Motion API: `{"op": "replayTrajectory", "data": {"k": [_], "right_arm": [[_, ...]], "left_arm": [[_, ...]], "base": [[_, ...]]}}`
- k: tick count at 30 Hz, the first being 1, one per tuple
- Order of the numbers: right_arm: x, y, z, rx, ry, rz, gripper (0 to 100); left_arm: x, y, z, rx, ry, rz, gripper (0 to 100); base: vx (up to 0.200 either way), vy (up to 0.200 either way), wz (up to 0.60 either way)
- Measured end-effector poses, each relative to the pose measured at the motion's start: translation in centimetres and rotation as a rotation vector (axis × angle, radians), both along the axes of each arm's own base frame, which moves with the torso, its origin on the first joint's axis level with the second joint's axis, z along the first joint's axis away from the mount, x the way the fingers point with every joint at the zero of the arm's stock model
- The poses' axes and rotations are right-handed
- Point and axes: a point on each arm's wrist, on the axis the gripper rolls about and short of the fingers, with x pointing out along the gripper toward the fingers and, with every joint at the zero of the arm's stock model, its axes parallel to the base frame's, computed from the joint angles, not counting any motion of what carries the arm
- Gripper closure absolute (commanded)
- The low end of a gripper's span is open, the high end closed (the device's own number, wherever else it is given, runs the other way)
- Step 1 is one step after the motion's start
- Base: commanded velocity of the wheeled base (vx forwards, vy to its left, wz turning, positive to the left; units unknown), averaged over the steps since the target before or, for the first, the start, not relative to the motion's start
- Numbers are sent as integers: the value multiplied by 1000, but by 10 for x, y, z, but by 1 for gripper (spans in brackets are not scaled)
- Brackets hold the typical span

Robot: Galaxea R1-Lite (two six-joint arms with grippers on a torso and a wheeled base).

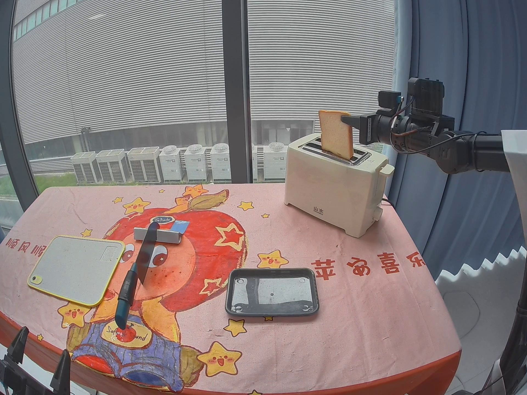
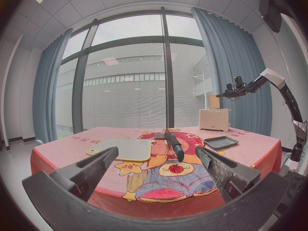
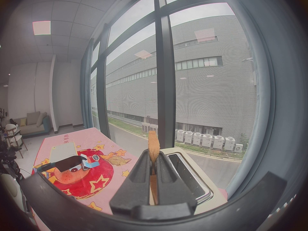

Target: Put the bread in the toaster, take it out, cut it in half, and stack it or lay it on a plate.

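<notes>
Right gripper (image 1: 347, 120) is closed on the bread (image 1: 336, 134), pinching the slice by one upper edge. The slice stands upright over the nearer slot of the toaster, its lower edge at the slot mouth; how far it enters cannot be told. In the right wrist view the two fingers (image 3: 136, 180) lie tight against either face of the slice (image 3: 153, 145). Left gripper (image 2: 156, 151) sits low at the near left edge of the table, jaws spread wide, holding nothing.

Remaining items, by size:

- Table (image 1: 357, 303): covered in a pink cloth with a cartoon print and stars, set against a window.
- Toaster (image 1: 335, 193): cream, two slots, at the far right of the table.
- Cutting board (image 1: 74, 269): pale with a yellow-green rim, lying flat at the left.
- Plate (image 1: 273, 294): a black rectangular tray, near the front centre, well apart from the toaster.
- Knife (image 1: 137, 272): dark blade, teal handle, just beside the board's right edge, handle toward the near edge.
- Knife rest (image 1: 159, 235): a grey bar; the blade tip lies across it.
</notes>
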Motion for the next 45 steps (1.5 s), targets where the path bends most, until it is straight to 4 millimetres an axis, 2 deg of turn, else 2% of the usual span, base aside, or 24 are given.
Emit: {"op": "replayTrajectory", "data": {"k": [11, 18, 27, 32, 37, 45], "right_arm": [[-38, 3, 26, 2, -33, 31, 100], [-65, 2, 27, -7, -2, 48, 100], [-100, -6, 11, -5, 33, 53, 100], [-122, -12, -5, -1, 72, 52, 100], [-154, -21, -21, -4, 123, 52, 100], [-211, -32, -29, 1, 152, 72, 100]], "left_arm": [[0, 0, 0, 0, 0, 1, 0], [0, 0, 0, 0, 0, 0, 0], [0, 0, 0, 0, 0, 0, 0], [0, 0, 0, 0, 0, 0, 0], [0, 0, 0, 0, 0, 0, 0], [0, 0, 0, 0, 0, 0, 0]], "base": [[0, 0, 0], [0, 0, 0], [0, 0, 0], [0, 0, 0], [0, 0, 0], [0, 0, 0]]}}
